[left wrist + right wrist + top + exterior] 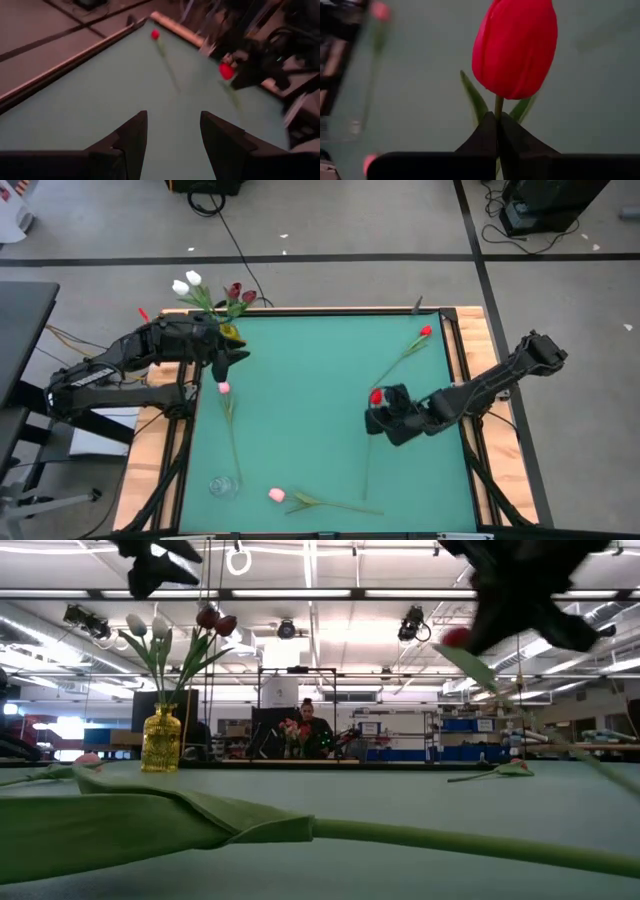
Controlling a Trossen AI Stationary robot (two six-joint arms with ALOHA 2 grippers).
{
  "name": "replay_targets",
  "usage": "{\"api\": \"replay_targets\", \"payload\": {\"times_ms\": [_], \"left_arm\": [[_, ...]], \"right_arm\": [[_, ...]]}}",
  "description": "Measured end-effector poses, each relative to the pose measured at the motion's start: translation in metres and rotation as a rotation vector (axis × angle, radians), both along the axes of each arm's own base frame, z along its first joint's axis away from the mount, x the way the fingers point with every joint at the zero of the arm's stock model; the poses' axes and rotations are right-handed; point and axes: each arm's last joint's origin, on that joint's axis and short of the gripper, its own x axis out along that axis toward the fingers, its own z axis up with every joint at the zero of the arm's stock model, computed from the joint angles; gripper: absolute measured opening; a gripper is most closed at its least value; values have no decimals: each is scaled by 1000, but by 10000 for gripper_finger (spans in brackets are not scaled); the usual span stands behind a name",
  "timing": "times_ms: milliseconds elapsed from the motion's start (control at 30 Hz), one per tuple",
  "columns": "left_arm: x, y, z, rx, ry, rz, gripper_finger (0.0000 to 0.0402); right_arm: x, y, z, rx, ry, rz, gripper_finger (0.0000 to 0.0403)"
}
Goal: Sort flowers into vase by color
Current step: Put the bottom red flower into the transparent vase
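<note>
My right gripper (381, 408) is shut on a bright red tulip (516, 47) above the table's right half; its long green stem (366, 455) trails toward the near edge. My left gripper (172, 142) is open, touches nothing and hovers near the far left corner, beside a yellow vase (229, 332) that holds white tulips (187, 282) and maroon tulips (238, 292). One pink tulip (223, 387) lies on the table's left side. Another pink tulip (277, 495) lies near the front edge. A second red tulip (426, 332) lies toward the far right corner. My right gripper pinches the red tulip's stem (498, 106) between its two fingers, just below the bud. The fingers (485, 132) come slanting down from the table's right and lie across the stem. The bud stands out beyond the fingertips. Whether the stem's lower end touches the table, I cannot tell.
A clear glass vase (223, 485) stands near the front left corner. Wooden rails (470, 345) frame the green mat. The mat's middle (300, 400) is bare. A person (308, 730) is at a bench far behind the table.
</note>
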Motion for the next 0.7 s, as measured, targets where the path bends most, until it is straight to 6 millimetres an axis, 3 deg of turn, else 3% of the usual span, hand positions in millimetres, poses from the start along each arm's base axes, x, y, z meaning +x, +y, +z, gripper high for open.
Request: {"api": "replay_targets", "payload": {"times_ms": [333,533,700], "left_arm": [[40,-14,0,-147,-76,-176,187],[71,-31,1,-123,-155,-287,187],[99,-40,1,-43,-239,-282,188]], "right_arm": [[44,-36,74,-401,-163,215,7],[61,-57,104,-570,-309,328,7],[68,-70,120,-644,-457,393,7]]}}
